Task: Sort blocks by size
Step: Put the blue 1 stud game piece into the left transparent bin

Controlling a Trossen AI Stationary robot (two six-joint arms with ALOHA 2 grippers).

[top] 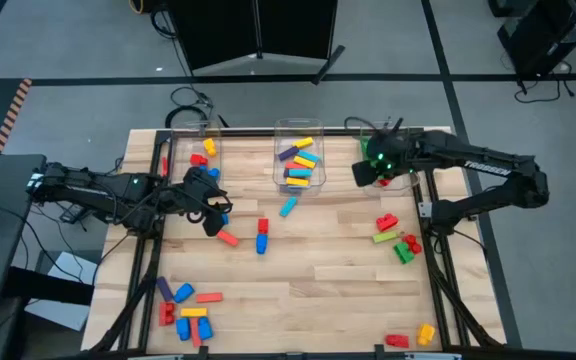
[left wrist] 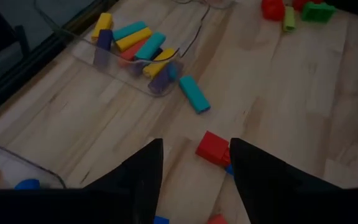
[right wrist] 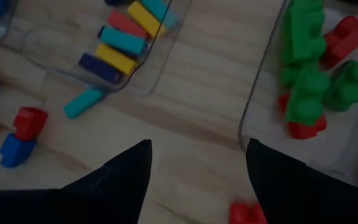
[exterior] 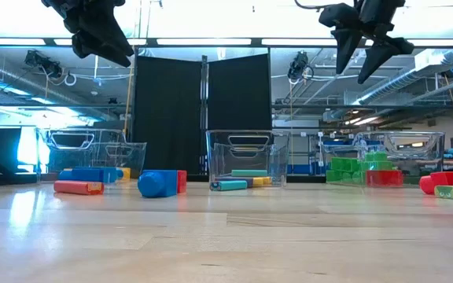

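Loose blocks lie on the wooden table: a red-and-blue pair (top: 261, 236), a cyan long one (top: 288, 207), a red one (top: 227, 237), a heap (top: 184, 312) at the near left, and green and red chunky ones (top: 395, 237) at the right. My left gripper (top: 211, 212) hangs open and empty high above the table, near the left bin; the red block (left wrist: 213, 148) lies far below its fingers. My right gripper (top: 369, 172) hangs open and empty above the near left corner of the right bin (right wrist: 263, 93), which holds green and red chunky blocks (right wrist: 306, 68).
Three clear bins stand along the far edge: the left bin (top: 196, 150) with a few short blocks, the middle bin (top: 300, 160) with several long blocks, and the right bin (top: 400, 140). A red and a yellow block (top: 413, 337) lie near the front right corner.
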